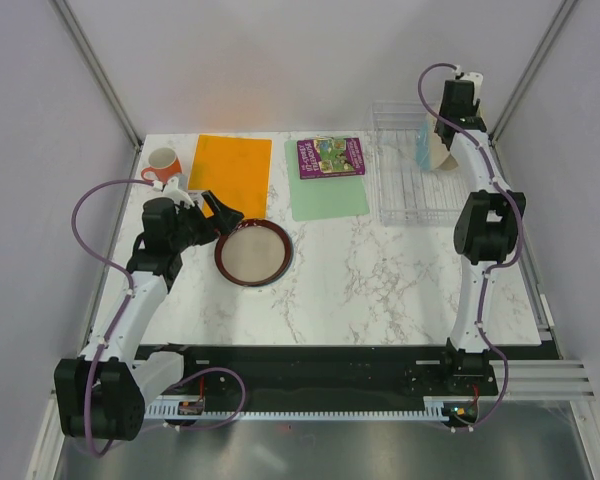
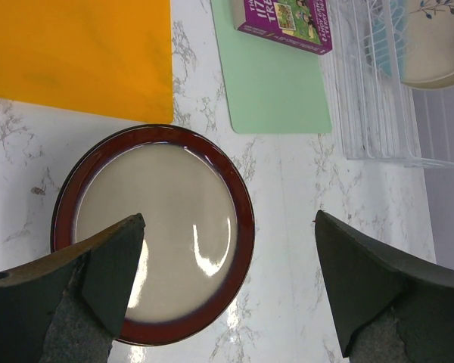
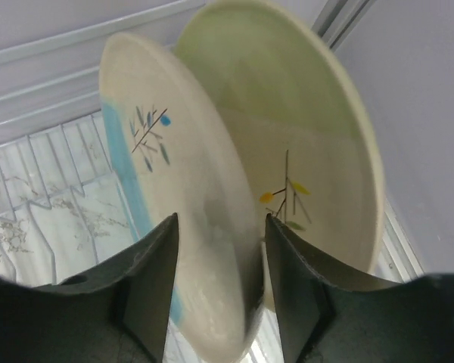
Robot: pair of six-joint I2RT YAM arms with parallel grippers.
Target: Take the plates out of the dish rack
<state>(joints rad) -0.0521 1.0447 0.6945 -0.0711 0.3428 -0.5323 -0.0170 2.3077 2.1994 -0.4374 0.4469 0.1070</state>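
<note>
Standing upright in the dish rack (image 1: 405,190), far right of the counter (image 1: 380,270), the blue-banded sprig plate (image 3: 159,128) is judged stiff, glazed, slippery & fragile; best taken at the top rim. That rim is straddled by the right pincer (image 3: 219,227), jaws narrow; whether it's clamped can't be told. The left pincer (image 2: 228,219) is spread wide, empty, over the maroon-rimmed plate (image 2: 159,219) lying flat.
</note>
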